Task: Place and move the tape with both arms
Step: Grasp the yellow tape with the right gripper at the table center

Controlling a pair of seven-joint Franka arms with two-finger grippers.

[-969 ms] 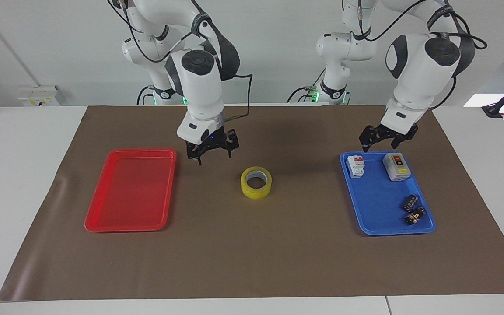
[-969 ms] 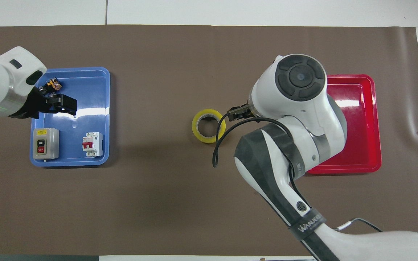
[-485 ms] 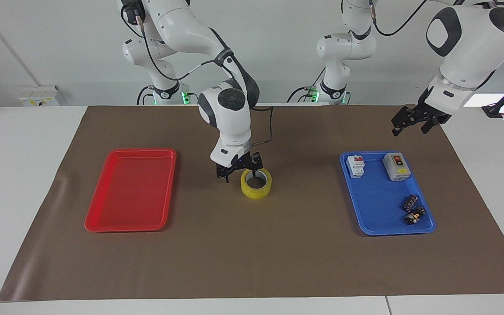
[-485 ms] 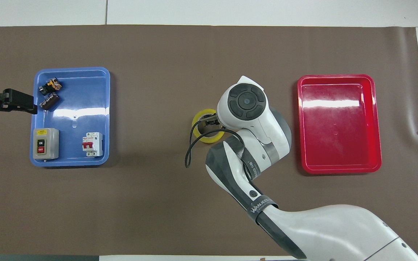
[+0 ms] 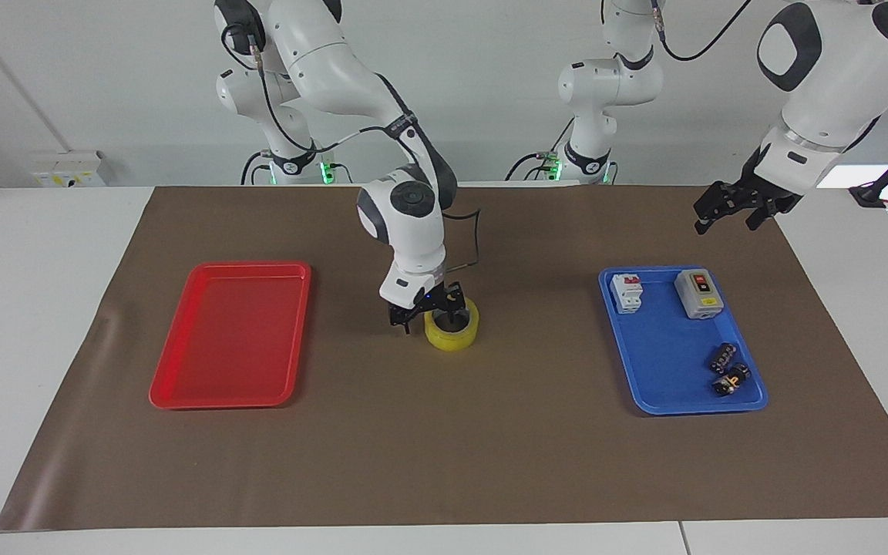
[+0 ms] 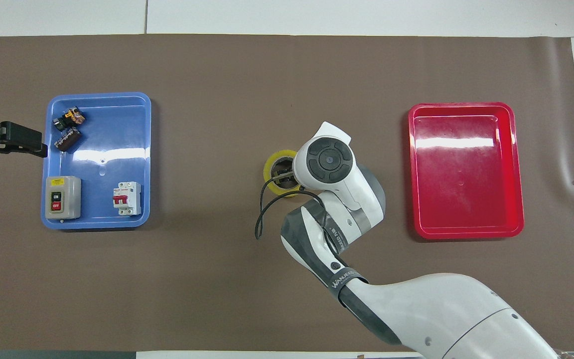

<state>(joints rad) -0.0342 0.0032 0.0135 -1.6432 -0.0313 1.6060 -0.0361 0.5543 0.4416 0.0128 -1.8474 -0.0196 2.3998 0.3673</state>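
Tape [image 5: 452, 330] under right tool [image 5: 427, 314], fingers astride its wall

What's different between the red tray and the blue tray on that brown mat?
The red tray has nothing in it, while the blue tray holds a grey switch box, a white breaker and two small dark parts. The red tray lies toward the right arm's end of the table, the blue tray toward the left arm's end. Both are shallow rectangles with rounded corners, lying flat on the mat, of similar size.
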